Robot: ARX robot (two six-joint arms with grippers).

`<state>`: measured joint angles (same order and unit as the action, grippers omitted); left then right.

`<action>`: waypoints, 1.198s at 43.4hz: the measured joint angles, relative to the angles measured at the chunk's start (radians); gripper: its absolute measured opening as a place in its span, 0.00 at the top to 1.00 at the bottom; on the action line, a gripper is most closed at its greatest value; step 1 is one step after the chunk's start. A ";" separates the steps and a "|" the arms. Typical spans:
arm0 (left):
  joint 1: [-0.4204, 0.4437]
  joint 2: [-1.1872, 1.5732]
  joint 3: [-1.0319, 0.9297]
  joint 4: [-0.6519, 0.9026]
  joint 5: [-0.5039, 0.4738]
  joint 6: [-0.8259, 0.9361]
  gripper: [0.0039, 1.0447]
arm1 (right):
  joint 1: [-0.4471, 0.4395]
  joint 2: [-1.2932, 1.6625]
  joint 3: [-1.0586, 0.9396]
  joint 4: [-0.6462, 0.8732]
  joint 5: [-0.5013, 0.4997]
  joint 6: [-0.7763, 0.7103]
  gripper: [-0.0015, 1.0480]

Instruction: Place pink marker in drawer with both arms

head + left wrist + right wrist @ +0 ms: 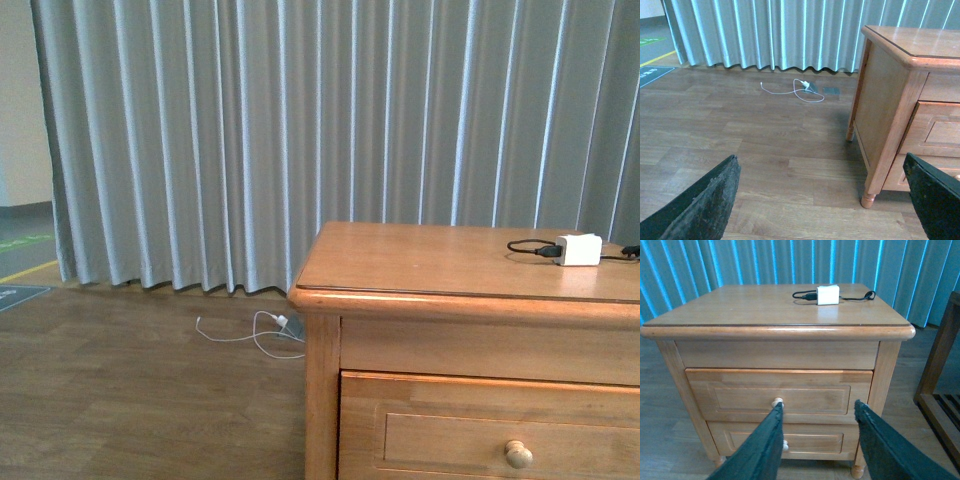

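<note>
The pink marker is out of view in every frame. The drawer (790, 396), honey-brown with a small pale knob (777, 401), sits shut at the top of a wooden nightstand (440, 265); its front also shows in the front view as the drawer (470, 430). My right gripper (818, 405) hangs open in front of that drawer front, one fingertip (774, 415) just by the knob, nothing between the fingers. My left gripper (820, 157) is wide open over the wooden floor, left of the nightstand's side (880, 100). Neither arm appears in the front view.
A white charger block (828, 294) with a black cable lies on the nightstand top, also seen as the charger block (579, 249). A lower drawer (805, 441) is shut. A white cable (800, 91) lies on the floor by the grey curtain (300, 130). A wooden frame (940, 375) stands right of the nightstand.
</note>
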<state>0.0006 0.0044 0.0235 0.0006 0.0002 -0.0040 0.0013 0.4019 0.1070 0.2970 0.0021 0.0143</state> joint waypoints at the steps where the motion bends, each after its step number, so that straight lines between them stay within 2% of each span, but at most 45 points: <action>1: 0.000 0.000 0.000 0.000 0.000 0.000 0.06 | 0.000 -0.007 -0.007 -0.003 -0.001 -0.002 0.62; 5: 0.000 0.000 0.000 0.000 0.000 0.000 0.06 | 0.000 -0.037 -0.028 -0.018 0.000 -0.005 0.79; 11: 0.000 0.000 0.000 0.000 0.000 0.000 0.06 | 0.000 -0.077 -0.041 -0.036 0.000 -0.008 0.99; 35: 0.000 0.000 0.000 0.000 0.000 0.000 0.06 | 0.000 -0.230 -0.102 -0.121 0.000 -0.011 0.99; 40: 0.000 0.000 0.000 0.000 0.000 0.000 0.06 | 0.000 -0.369 -0.101 -0.289 -0.001 -0.011 0.99; 52: 0.000 0.000 0.000 0.000 0.000 0.000 0.06 | 0.000 -0.398 -0.101 -0.296 -0.002 -0.011 0.99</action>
<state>0.0006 0.0044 0.0235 0.0006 0.0002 -0.0040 0.0013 0.0040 0.0059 0.0013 0.0006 0.0032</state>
